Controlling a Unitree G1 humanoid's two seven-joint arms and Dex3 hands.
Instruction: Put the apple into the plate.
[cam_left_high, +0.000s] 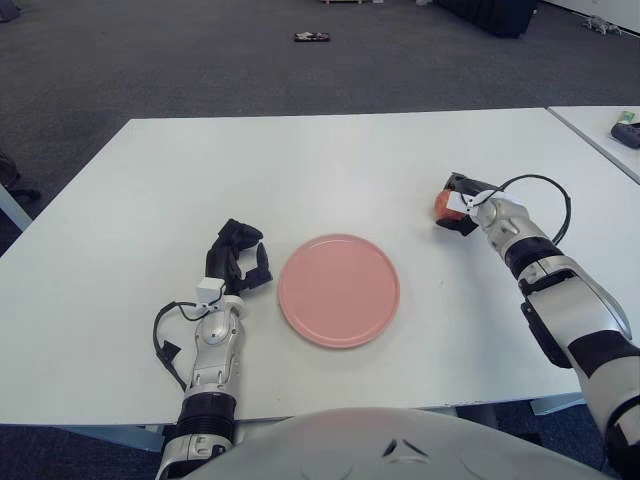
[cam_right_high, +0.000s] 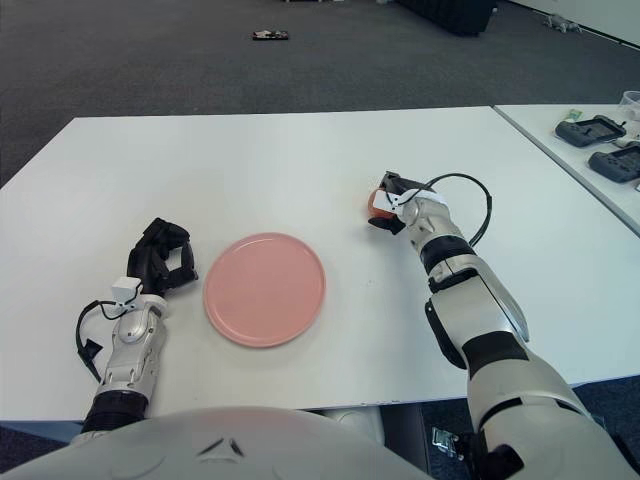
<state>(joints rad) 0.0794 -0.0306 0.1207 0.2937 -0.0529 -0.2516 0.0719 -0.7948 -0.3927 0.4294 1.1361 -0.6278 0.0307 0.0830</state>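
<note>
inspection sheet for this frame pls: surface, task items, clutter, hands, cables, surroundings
Surface: white table, bare apart from the job's things and the arms.
Job's things: apple on the table right of the pink plate; the plate holds nothing.
Clutter: nothing seen on this table.
Hands: right hand has its fingers around the apple, which shows low at the tabletop; left hand shows just left of the plate, fingers curled, holding nothing.
Cables: black cable loop at the right wrist; another cable beside the left forearm.
Surroundings: dark carpet; second table at right with dark devices; small object on the floor.
</note>
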